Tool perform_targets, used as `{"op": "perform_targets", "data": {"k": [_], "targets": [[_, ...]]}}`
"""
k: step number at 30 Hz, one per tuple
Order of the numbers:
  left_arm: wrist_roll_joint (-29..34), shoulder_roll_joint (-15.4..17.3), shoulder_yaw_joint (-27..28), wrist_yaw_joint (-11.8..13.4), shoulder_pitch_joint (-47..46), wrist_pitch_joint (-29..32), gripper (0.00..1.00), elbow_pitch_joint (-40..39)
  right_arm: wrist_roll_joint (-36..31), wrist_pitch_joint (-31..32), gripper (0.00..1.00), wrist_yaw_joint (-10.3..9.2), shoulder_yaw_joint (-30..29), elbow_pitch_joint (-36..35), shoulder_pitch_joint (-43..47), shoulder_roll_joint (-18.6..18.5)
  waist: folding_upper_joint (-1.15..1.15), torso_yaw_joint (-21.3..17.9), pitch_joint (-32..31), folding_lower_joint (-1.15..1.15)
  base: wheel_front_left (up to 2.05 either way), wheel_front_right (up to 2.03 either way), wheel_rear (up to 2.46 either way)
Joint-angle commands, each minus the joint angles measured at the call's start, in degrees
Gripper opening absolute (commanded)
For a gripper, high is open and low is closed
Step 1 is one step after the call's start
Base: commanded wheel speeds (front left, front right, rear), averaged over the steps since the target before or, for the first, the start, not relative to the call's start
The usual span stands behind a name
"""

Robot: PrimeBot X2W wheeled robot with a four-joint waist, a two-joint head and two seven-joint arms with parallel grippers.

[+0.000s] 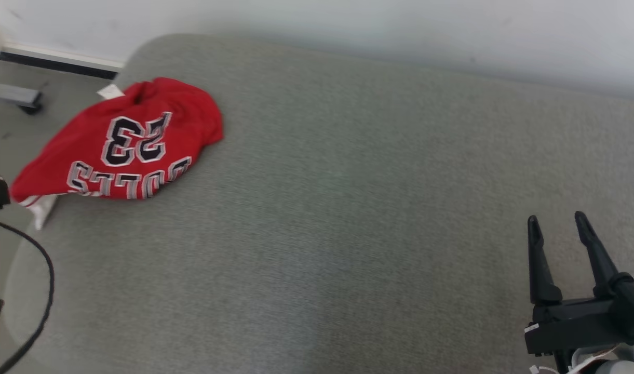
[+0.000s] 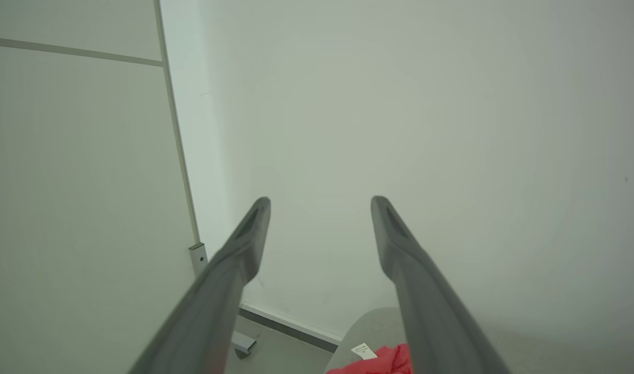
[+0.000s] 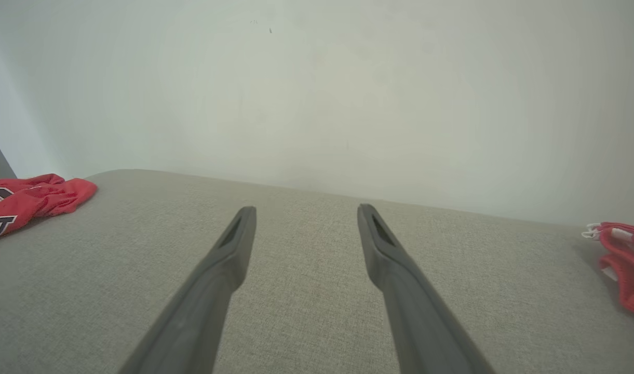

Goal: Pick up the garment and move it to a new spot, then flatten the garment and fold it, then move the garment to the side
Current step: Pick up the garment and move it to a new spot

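The garment [image 1: 124, 143] is a red jersey with a black and white number, lying crumpled at the far left corner of the grey padded surface [image 1: 348, 208]. A corner of it hangs past the left edge. The jersey [image 3: 21, 200] lies at the left edge in the right wrist view, and a scrap of it [image 2: 384, 361] peeks between the fingers in the left wrist view. My right gripper [image 1: 555, 226] hovers open at the lower right, far from the jersey, nothing between its fingers. My left gripper [image 2: 321, 208] is open and empty, pointed at the wall.
Another red cloth [image 3: 625, 265] lies at the surface's right end. A white wall [image 1: 400, 26] runs behind the surface. A grey metal leg [image 1: 15, 96] stands on the floor at far left. A black cable [image 1: 41, 291] loops at the lower left.
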Motion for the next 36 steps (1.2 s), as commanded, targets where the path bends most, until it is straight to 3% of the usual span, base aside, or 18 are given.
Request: {"op": "perform_targets", "data": {"k": [1, 14, 23, 36], "targets": [[-0.33, 0.72, -0.01, -0.22, -1.95, 0.49, 1.00, 1.74, -0.81, 0.42, 1.00, -0.13, -0.55, -1.19, -0.20, -0.33, -0.01, -9.01, 9.00, -0.02, 0.00, 0.00, 0.00], [-1.47, 5.55, -1.06, -1.89, -12.32, 3.24, 1.00, 17.76, -1.74, 3.84, 1.00, -0.13, -3.60, -9.99, -0.16, -0.87, -0.01, -14.16, 14.90, -0.02, 0.00, 0.00, 0.00], [-1.44, 6.84, -4.66, -3.43, -16.51, 6.97, 1.00, 29.74, -2.08, 5.11, 1.00, -0.13, -4.19, -11.51, 0.32, -0.26, -0.01, -14.72, 15.06, -0.02, 0.00, 0.00, 0.00], [-6.71, 5.08, -10.14, -4.35, -19.56, 18.71, 1.00, 44.05, -2.34, 6.92, 1.00, -0.13, -3.98, -12.93, -0.16, -1.22, -0.01, -14.80, 14.22, -0.02, 0.00, 0.00, 0.00]]}}
